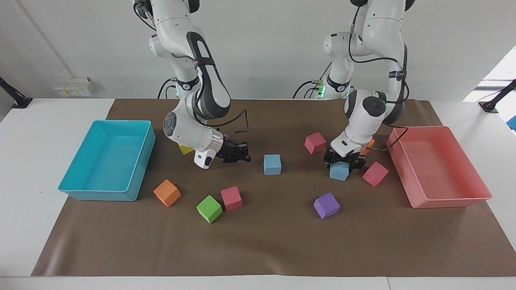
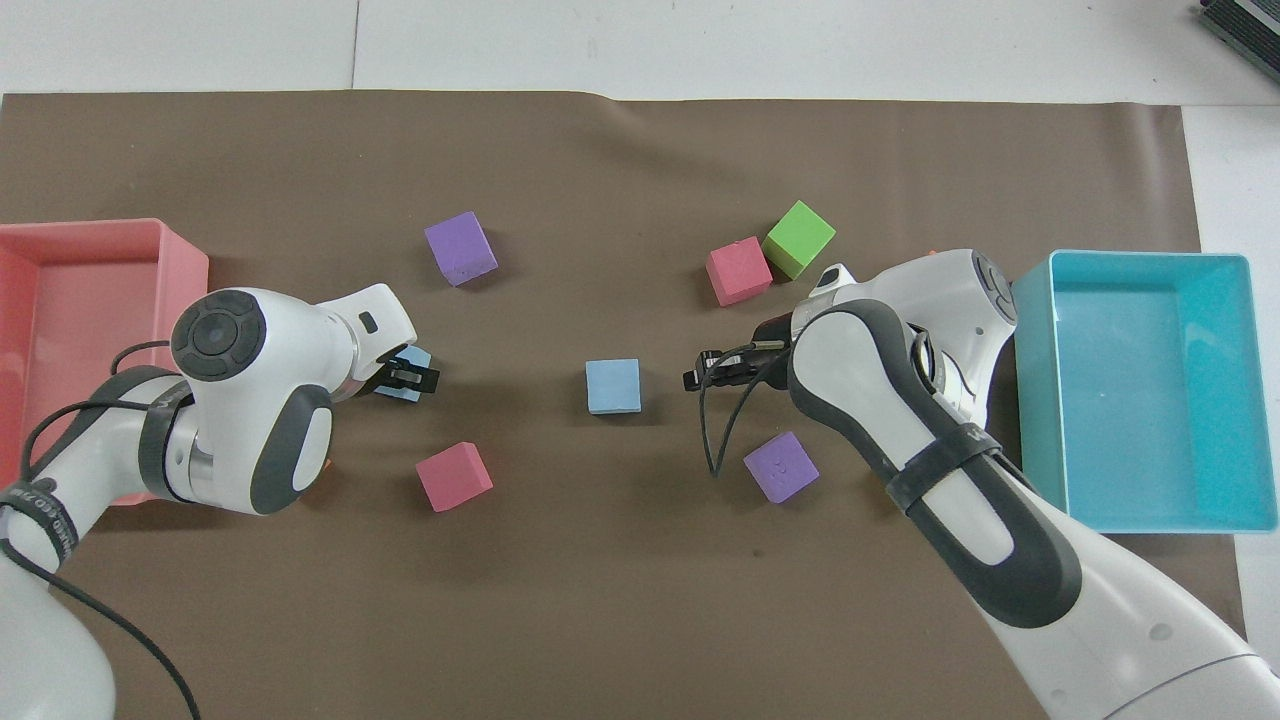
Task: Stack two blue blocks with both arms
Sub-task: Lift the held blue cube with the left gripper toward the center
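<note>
**Two high cameras, half a turn apart**

I watch from two high cameras. One sits across the counter point(image 1: 24, 169), looking back at both arm bases from a moderate height. The other hangs above the robots' end, aimed forward and steeply down, closer in. Both cover the brown mat point(image 1: 258, 241) point(image 2: 640, 150) and both trays.

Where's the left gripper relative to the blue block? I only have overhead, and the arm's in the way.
Observer: In the facing view, the left gripper is down on top of the blue block, which sits on the mat.
Operator: Anything hidden on that side?
Observer: An orange block, between the gripper and the pink tray.
Operator: And at the other end?
Observer: A yellow block, near the turquoise tray.
</note>
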Controlling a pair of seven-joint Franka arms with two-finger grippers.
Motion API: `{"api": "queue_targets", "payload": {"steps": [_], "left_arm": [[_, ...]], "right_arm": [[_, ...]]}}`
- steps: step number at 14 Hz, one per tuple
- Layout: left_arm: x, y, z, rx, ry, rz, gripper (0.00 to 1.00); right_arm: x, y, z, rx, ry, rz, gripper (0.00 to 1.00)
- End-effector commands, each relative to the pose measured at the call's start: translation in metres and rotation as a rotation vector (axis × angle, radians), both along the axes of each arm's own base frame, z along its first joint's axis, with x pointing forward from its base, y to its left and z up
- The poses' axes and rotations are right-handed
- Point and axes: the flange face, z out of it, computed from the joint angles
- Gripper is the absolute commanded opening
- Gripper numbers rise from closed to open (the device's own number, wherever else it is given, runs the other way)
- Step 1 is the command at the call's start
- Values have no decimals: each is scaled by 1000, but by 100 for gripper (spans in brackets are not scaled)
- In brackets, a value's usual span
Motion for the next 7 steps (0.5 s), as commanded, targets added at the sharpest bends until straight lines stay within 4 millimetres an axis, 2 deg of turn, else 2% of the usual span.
{"api": "queue_targets", "payload": {"steps": [1,2,3,5,7], "left_arm": [[-1,0,-1,14,-19,-1,63],[-1,-1,0,14,-19,-1,59],[0,-1,0,13,-20,0,56],[3,-1,5,10,-29,21,52],[10,-1,17,12,-22,45,51]], "right_arm": [[-4,-1,-1,48,-3,-42,0],[-4,-3,-5,66,11,-62,0],[-5,-4,-18,84,26,-79,0],[-5,-7,-24,116,35,-108,0],[-5,-13,-26,131,48,-133,0]]}}
